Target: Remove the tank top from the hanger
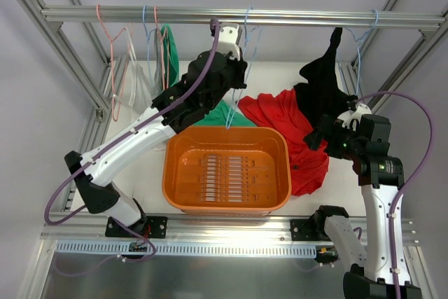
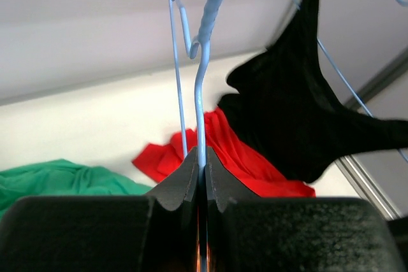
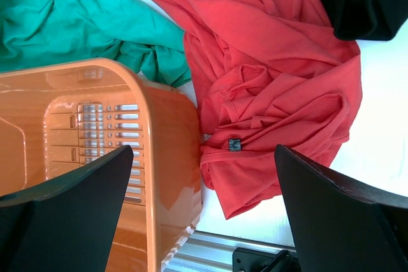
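A black tank top (image 1: 325, 89) hangs on a light blue hanger (image 1: 360, 40) from the rail at the right; it also shows in the left wrist view (image 2: 299, 113). My left gripper (image 1: 239, 75) is raised at mid-rail. It is shut (image 2: 201, 164) on the wire of a second, bare blue hanger (image 2: 201, 81). My right gripper (image 1: 318, 134) is open and empty (image 3: 203, 154). It hovers over a red garment (image 3: 274, 74) that lies crumpled on the table next to the basket.
An orange basket (image 1: 168, 166) stands at the front centre, its wall in the right wrist view (image 3: 172, 144). A green garment (image 1: 227, 113) lies behind it. Pink and white hangers (image 1: 115, 54) and a hanging green garment (image 1: 168, 54) are on the rail (image 1: 294, 17) at left.
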Robot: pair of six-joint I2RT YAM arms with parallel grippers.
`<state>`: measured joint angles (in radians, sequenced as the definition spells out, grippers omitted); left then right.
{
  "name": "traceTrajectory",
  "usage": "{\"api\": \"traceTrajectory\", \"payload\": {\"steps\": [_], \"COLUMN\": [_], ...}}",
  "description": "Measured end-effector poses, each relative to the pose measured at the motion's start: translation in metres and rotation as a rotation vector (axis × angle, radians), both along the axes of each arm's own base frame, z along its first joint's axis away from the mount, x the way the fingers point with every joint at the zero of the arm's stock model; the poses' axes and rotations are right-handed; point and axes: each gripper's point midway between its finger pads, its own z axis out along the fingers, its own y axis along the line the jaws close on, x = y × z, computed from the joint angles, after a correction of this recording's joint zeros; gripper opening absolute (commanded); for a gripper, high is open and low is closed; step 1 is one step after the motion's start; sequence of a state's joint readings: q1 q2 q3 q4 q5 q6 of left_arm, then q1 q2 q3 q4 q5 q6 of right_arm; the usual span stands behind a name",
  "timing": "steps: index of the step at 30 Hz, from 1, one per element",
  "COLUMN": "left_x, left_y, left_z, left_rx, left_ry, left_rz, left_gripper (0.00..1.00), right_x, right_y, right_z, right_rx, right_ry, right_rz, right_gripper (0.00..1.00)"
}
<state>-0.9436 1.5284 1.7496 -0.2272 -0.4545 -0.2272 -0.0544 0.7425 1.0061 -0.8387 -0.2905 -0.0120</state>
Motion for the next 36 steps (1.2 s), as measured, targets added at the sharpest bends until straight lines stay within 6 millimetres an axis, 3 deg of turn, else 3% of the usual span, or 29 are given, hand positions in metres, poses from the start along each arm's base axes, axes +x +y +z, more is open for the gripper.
{"api": "traceTrajectory", "payload": {"steps": [8, 16, 21, 24, 25, 27, 28, 30, 31, 32, 36], "left_x": [0.038, 0.058, 0.064, 0.064, 0.062, 0.056, 0.054, 0.049, 0.046, 0.042, 0.022], "left_y": [-0.013, -0.011, -0.006, -0.006, -0.005, -0.002, -0.001, 0.003, 0.004, 0.006, 0.017], "left_z": [0.014, -0.029, -0.043, -0.044, -0.045, -0.049, -0.050, -0.048, -0.046, -0.044, -0.026], "left_rx": [0.027, 0.086, 0.074, 0.054, 0.054, 0.061, 0.062, 0.058, 0.052, 0.052, 0.006], "left_ry": [-0.039, 0.061, 0.100, 0.103, 0.107, 0.125, 0.129, 0.133, 0.134, 0.133, 0.125], "left_rz": [0.127, 0.166, 0.183, 0.179, 0.175, 0.162, 0.159, 0.151, 0.145, 0.134, 0.086], "left_gripper": [0.00, 0.00, 0.00, 0.12, 0.26, 0.37, 0.54, 0.65, 0.93, 0.99, 0.99], "right_x": [0.002, 0.000, 0.000, 0.002, 0.003, 0.004, 0.004, 0.004, 0.004, 0.004, 0.009], "right_y": [0.006, 0.011, 0.013, 0.013, 0.014, 0.015, 0.014, 0.011, 0.008, 0.005, -0.002], "right_z": [0.003, 0.000, -0.012, -0.022, -0.026, -0.039, -0.047, -0.060, -0.067, -0.073, -0.087], "right_rx": [0.020, -0.008, -0.085, -0.123, -0.136, -0.163, -0.176, -0.198, -0.211, -0.219, -0.242], "right_ry": [-0.015, -0.010, 0.030, 0.068, 0.085, 0.121, 0.142, 0.175, 0.190, 0.203, 0.227], "right_rz": [0.030, 0.078, 0.113, 0.126, 0.130, 0.135, 0.129, 0.105, 0.087, 0.070, -0.003], "right_gripper": [0.99, 0.99, 0.99, 1.00, 0.99, 1.00, 1.00, 1.00, 1.00, 1.00, 0.99]}}
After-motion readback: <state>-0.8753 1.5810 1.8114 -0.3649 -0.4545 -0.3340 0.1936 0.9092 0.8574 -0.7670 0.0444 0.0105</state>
